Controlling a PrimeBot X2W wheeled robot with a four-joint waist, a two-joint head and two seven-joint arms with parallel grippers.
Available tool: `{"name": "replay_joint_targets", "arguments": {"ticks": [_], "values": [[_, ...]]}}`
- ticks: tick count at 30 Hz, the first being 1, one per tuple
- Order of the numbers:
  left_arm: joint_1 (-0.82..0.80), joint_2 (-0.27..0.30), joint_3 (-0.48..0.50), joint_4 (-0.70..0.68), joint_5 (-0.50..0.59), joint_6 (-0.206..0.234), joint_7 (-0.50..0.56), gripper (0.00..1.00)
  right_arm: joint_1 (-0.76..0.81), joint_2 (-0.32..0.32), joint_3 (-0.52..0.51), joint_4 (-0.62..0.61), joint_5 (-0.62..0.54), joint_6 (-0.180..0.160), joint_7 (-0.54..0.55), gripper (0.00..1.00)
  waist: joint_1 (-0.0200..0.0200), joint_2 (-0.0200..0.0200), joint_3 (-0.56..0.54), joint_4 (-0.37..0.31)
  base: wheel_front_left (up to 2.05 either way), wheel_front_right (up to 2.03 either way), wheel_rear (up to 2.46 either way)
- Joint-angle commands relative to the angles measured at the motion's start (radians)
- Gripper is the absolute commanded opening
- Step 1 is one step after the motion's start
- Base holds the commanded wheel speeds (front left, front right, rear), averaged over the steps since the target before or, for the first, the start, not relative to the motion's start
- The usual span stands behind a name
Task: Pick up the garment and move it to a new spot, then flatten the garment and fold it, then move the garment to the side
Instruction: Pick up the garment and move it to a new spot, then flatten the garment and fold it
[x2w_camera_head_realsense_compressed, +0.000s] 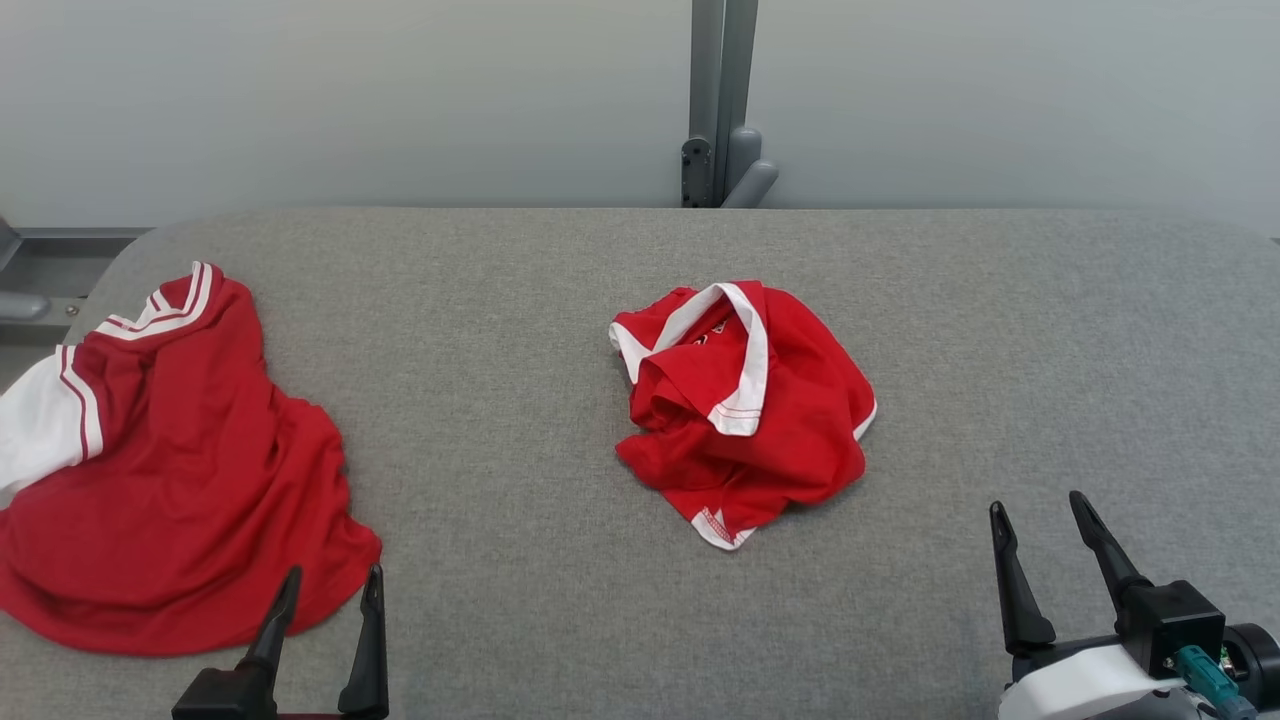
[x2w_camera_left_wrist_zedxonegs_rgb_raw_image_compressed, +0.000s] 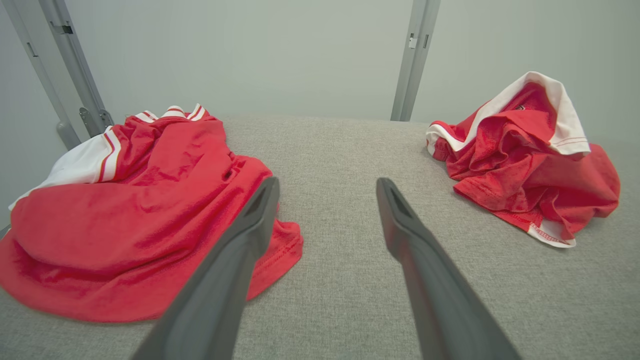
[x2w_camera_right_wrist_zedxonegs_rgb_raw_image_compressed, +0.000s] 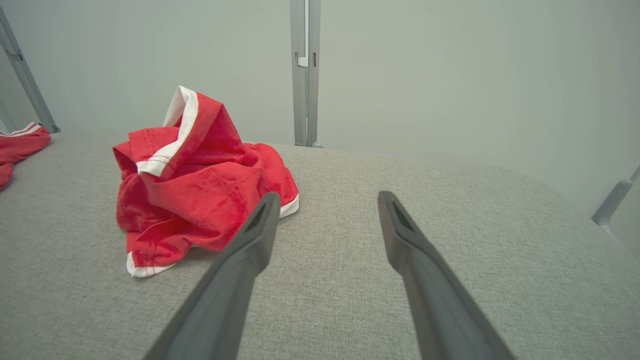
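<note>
Both tools sat low at the near edge, nothing in either. The left tool (x2w_camera_head_realsense_compressed: 334, 572) had its two fingers spread apart and empty; the right tool (x2w_camera_head_realsense_compressed: 1037, 503) was just as wide and just as empty. The garment (x2w_camera_head_realsense_compressed: 745, 410), a red heap with white trim, lay crumpled in the middle of the table (x2w_camera_head_realsense_compressed: 520, 600), well apart from both tools and a little nearer the right one.

The trouble I saw here was the bunching. The heap was folded over itself, with a white band (x2w_camera_head_realsense_compressed: 752, 360) riding on top, so a pinch there would likely have lifted one layer and left the rest dragging, or gathered several layers and made flattening harder. A grab at the loose hem corner near the front looked safer, though the fingers could have slid on the grey cloth of the table and come up with nothing.

The second risk was a mix-up. Another red shirt (x2w_camera_head_realsense_compressed: 170, 470) sprawled at the left, partly off the table's edge, and the left tool's fingers stood right over its near hem; I couldn't tell whether they touched it. A careless sweep by that arm could have snagged it or pulled it along.

Between the right tool and the garment nothing lay in the way. A grey post (x2w_camera_head_realsense_compressed: 722, 100) stood behind the table, clear of the work.
</note>
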Motion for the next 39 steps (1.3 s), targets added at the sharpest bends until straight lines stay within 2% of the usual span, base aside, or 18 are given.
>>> {"name": "replay_joint_targets", "arguments": {"ticks": [1,13,18,22,26,31,39], "values": [[0.004,-0.01,0.013,-0.001,0.009,-0.008,-0.003,1.0,0.008,-0.004,-0.002,0.003,-0.003,0.0,-0.004,1.0,0.0,0.0053,0.002,-0.005,0.0,0.0,0.0],[-0.018,-0.03,0.032,-0.007,0.018,-0.024,-0.003,1.0,-0.012,-0.004,0.011,0.01,0.007,0.0,-0.004,1.0,0.0,0.0053,0.009,-0.03,0.0,0.0,0.0],[-0.035,-0.04,0.022,-0.013,0.0,-0.025,-0.003,1.0,-0.024,-0.004,0.018,0.009,0.004,0.0,-0.004,1.0,0.0,0.0053,0.016,-0.079,0.0,0.0,0.0],[-0.071,-0.043,-0.034,-0.008,-0.024,-0.025,-0.003,1.0,-0.029,-0.004,0.029,0.013,0.012,0.0,-0.004,1.0,0.0,0.0053,0.024,-0.139,0.0,0.0,0.0],[-0.151,-0.027,-0.115,0.013,-0.05,-0.025,-0.002,1.0,-0.038,-0.004,0.04,0.019,0.02,0.0,-0.004,1.0,0.0,0.0053,0.04,-0.223,0.0,0.0,0.0],[-0.242,0.008,-0.149,0.077,-0.092,-0.025,-0.002,1.0,-0.051,-0.004,0.043,0.014,0.028,0.0,-0.004,1.0,0.0,0.0053,0.069,-0.302,0.0,0.0,0.0],[-0.427,0.124,-0.178,0.304,-0.156,-0.025,0.021,1.0,-0.068,-0.004,0.049,0.008,0.039,0.0,-0.004,1.0,0.0,0.0053,0.112,-0.377,0.0,0.0,0.0]]}}
